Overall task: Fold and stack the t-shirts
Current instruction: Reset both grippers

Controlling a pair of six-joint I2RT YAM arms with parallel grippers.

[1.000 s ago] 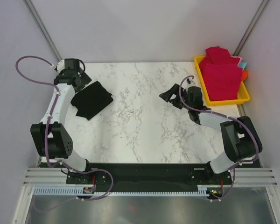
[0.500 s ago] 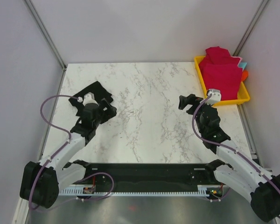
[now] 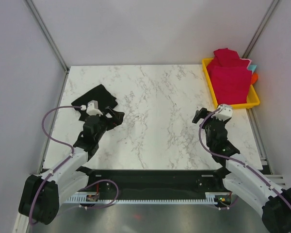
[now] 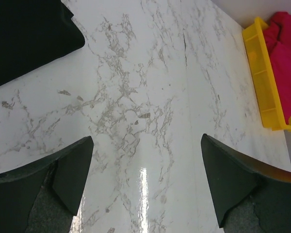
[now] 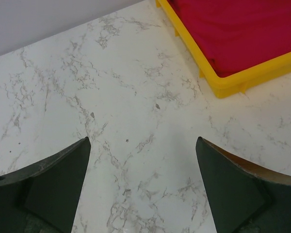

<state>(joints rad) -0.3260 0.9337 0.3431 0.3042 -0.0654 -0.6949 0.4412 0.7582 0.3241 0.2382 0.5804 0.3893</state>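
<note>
Marble table (image 3: 160, 121), black t-shirt (image 3: 98, 94) left, yellow tray (image 3: 210, 80) far right

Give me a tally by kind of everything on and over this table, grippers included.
Grippers: 2, left gripper and right gripper, both open
Black t-shirt: 1
Red t-shirt pile: 1, shirts within uncountable
Yellow tray: 1
Total: 5

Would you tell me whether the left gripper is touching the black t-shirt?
Apart: the left wrist view shows bare table between the left gripper and the black t-shirt.
</note>
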